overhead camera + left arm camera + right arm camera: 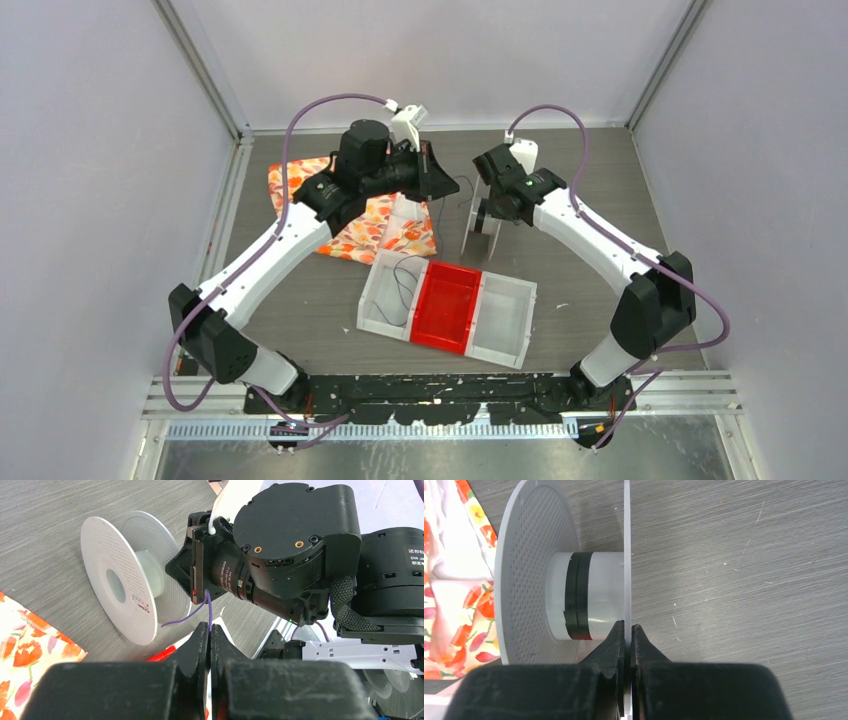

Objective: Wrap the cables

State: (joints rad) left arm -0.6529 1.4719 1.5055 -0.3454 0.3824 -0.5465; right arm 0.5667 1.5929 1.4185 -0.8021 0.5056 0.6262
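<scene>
Gray wood-grain surface (615, 165) is carrying a three-part tray (503, 318) and an upright white spool (524, 555). The right end effector (627, 632) is clamping the spool's flange. The left end effector (209, 632) is pinching the thin cable (209, 612) beside the spool, and more of it is lying in the tray's left compartment.

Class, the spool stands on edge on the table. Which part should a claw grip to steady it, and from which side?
Probably the top rim of one flange, approached from above and edge-on, as the right claw grips it. The disc is thin and flat, so it suits a narrow pinch, and the hub is left free for the cable.
</scene>
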